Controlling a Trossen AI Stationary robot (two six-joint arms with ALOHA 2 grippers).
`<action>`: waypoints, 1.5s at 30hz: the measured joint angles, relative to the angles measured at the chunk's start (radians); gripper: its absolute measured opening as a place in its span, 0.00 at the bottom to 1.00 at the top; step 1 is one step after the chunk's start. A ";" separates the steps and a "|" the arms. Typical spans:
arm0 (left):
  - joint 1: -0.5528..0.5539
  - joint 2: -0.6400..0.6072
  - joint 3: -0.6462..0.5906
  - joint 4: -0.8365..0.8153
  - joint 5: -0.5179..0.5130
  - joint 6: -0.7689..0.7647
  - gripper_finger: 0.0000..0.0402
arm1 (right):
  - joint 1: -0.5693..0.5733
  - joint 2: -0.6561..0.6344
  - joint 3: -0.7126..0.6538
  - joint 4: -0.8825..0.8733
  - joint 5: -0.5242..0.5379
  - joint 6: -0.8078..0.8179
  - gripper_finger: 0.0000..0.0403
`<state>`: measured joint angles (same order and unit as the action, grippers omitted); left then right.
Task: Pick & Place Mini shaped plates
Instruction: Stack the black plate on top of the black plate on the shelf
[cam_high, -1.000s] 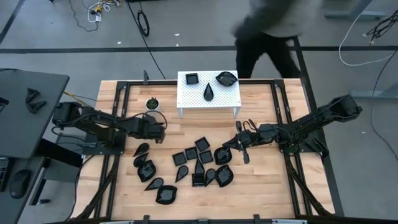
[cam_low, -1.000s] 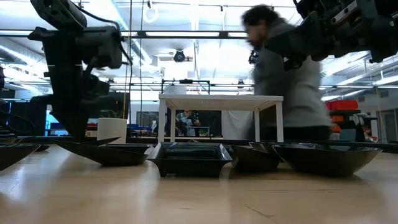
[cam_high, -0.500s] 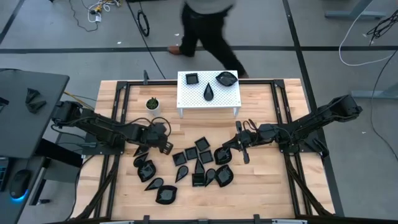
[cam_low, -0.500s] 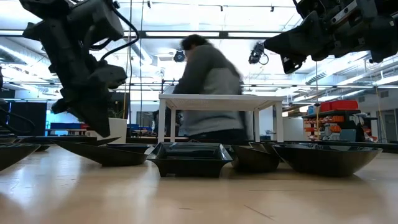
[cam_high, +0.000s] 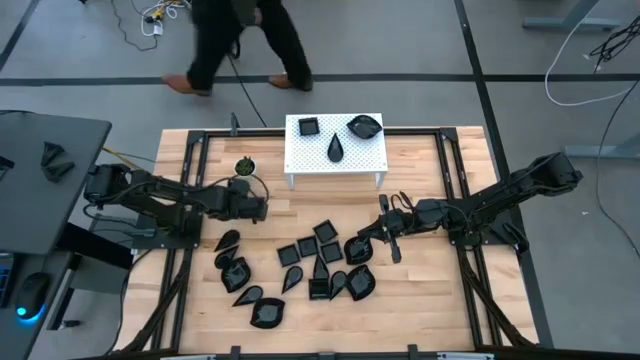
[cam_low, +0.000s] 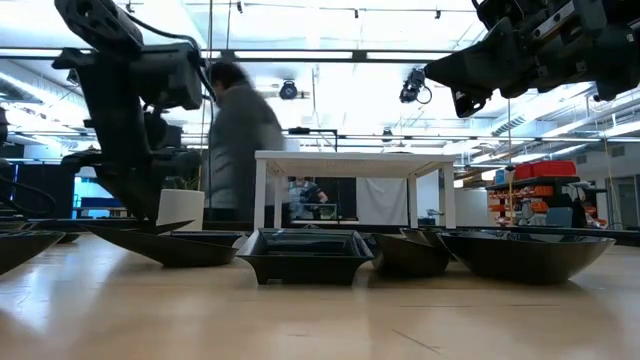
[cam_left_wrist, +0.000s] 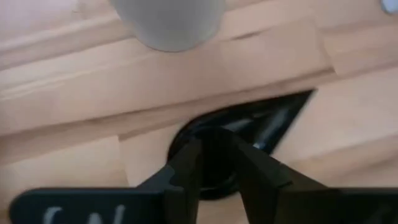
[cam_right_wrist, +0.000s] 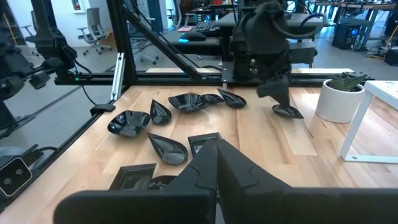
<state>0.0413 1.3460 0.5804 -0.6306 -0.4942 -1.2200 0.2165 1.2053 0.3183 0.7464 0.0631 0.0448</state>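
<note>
Several small glossy black plates (cam_high: 318, 262) lie scattered on the middle of the wooden table. Three more sit on the white perforated stand (cam_high: 370, 158) at the far edge. My left gripper (cam_left_wrist: 216, 146) stands open, tilted downward, over one teardrop plate (cam_left_wrist: 273, 121) that lies flat on the table near the white plant pot (cam_high: 244, 167). The right wrist view shows the left gripper (cam_right_wrist: 277, 93) just above that plate (cam_right_wrist: 287, 112), with no touch to be seen. My right gripper (cam_right_wrist: 214, 152) is shut with nothing in it. It hangs level above the right side of the pile (cam_high: 372, 236).
A black frame (cam_high: 190, 150) runs along the table's left, right and far sides. The stand's legs (cam_low: 265, 205) rise behind the plates in the low view. A person (cam_high: 235, 35) walks on the floor beyond the far edge. Bare wood lies along the near edge (cam_high: 400, 320).
My left gripper dipped toward the near edge and down at the teardrop plate, then drew back toward the far edge. The plate lies where it was. The person has walked from right to left behind the table.
</note>
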 joint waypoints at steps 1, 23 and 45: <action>0.015 0.000 0.000 -0.002 0.001 0.007 0.28 | 0.000 0.000 0.000 0.000 0.000 0.000 0.02; 0.105 0.022 0.000 0.010 0.196 0.143 0.21 | 0.000 0.000 0.000 -0.010 0.000 0.018 0.02; -0.141 0.001 0.000 0.090 0.293 0.048 0.18 | 0.000 0.000 0.000 -0.010 0.000 0.017 0.02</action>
<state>-0.0993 1.3473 0.5808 -0.5403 -0.2011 -1.1718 0.2165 1.2052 0.3183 0.7364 0.0631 0.0617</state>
